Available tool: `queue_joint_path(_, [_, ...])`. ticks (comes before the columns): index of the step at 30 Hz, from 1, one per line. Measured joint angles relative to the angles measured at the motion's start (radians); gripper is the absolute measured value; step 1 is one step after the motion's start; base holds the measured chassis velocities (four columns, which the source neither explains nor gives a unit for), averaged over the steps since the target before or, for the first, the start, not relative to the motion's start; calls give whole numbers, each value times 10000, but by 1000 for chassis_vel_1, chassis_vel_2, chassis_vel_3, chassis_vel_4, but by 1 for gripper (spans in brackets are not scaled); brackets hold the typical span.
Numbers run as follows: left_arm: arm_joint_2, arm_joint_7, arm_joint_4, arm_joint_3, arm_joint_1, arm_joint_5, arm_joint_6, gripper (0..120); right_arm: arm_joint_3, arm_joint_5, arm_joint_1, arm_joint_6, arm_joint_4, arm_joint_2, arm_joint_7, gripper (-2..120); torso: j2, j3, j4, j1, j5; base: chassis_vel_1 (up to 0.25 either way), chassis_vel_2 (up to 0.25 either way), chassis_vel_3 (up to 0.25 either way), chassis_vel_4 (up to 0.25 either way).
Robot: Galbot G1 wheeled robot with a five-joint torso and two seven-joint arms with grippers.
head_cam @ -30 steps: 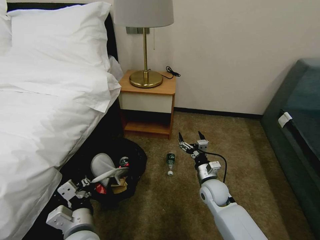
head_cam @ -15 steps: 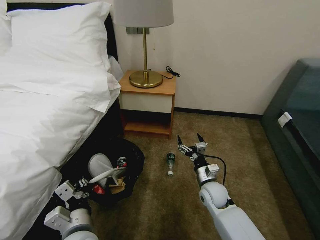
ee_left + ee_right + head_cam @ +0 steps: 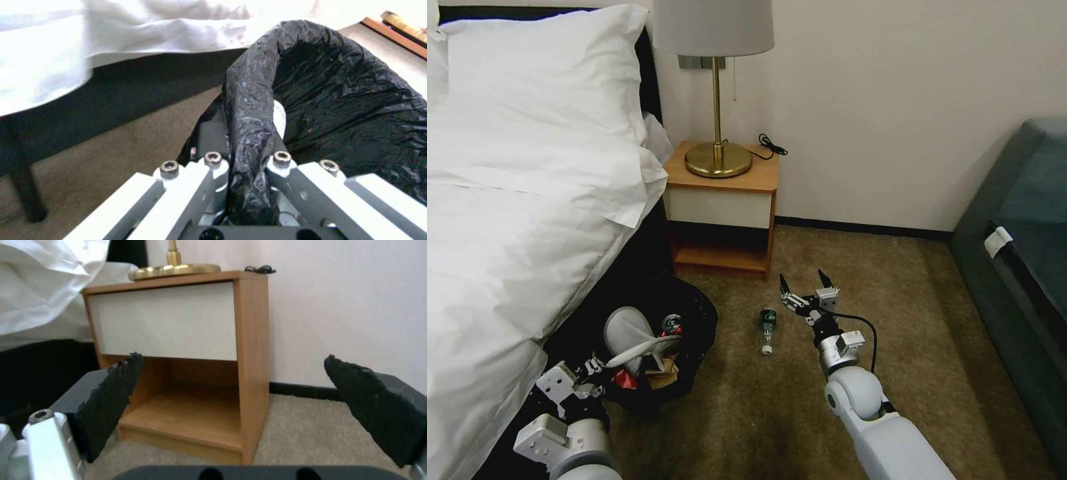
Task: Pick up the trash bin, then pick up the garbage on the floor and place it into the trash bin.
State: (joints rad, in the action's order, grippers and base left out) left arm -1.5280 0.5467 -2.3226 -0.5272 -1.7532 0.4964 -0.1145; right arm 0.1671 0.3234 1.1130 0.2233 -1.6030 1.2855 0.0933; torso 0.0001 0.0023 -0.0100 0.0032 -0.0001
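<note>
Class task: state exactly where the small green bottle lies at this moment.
In the head view the green bottle lies on the carpet before the nightstand, between the trash bin on its left and the open right gripper.

A bed (image 3: 514, 220) with white sheets and a pillow (image 3: 547, 73) stands beside a wooden nightstand (image 3: 724, 207) carrying a brass lamp (image 3: 717, 100) and a black cable (image 3: 770, 143), while a dark green sofa (image 3: 1020, 267) sits across the brown carpet (image 3: 894, 300) below a pale wall (image 3: 894, 100).
</note>
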Motion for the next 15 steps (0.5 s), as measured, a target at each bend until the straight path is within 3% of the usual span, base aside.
queue_joint_path(10, [22, -16, 89, -15, 137, 65, -13, 4, -308, 112, -238, -407, 461, 86, 125, 100, -1, 5, 1, 6, 0, -231, 213, 222, -231])
queue_joint_path(15, [29, -23, 101, -12, 162, 89, -28, 4, -501, 627, -343, -1357, 588, 97, 312, 100, -1, 3, 0, 5, 0, -84, 75, 91, -75])
